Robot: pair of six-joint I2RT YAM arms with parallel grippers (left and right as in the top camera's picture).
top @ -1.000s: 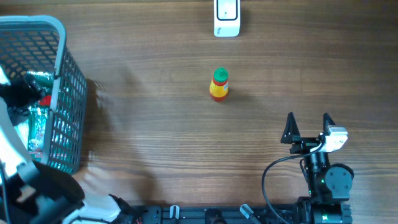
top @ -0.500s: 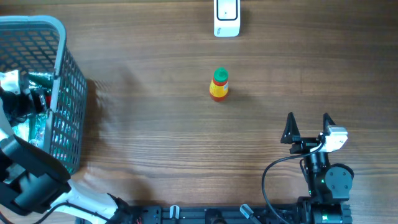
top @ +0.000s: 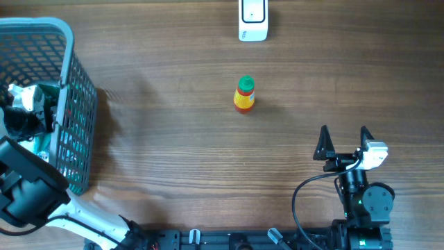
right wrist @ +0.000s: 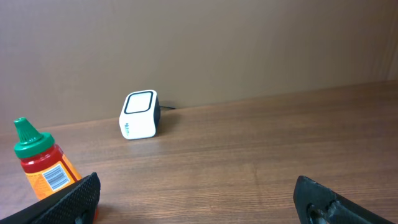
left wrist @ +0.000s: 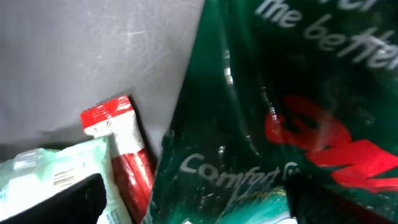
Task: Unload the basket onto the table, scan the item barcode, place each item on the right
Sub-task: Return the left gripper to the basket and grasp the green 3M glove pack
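My left gripper (top: 29, 111) reaches down into the grey mesh basket (top: 69, 42) at the table's left. In the left wrist view its gripper (left wrist: 208, 202) stands open, the black fingers (left wrist: 81, 199) wide apart on either side of a shiny green bag (left wrist: 280, 124) with white and red lettering. A red tube (left wrist: 127, 162) and a pale green-white pack (left wrist: 56, 168) lie left of the bag. No barcode shows on the bag. The white scanner (top: 252, 19) (right wrist: 140, 115) stands at the far edge. My right gripper (top: 343, 142) (right wrist: 199, 199) rests open and empty near the front right.
A small orange sauce bottle (top: 244, 94) (right wrist: 43, 168) with a green cap stands upright mid-table, its barcode label facing the right wrist camera. The basket's tall mesh walls enclose the left gripper. Wooden tabletop (top: 173, 139) lies between basket and bottle.
My left arm has shifted inside the basket, its wrist moving straight down onto the items. The right arm, bottle and scanner have not moved.
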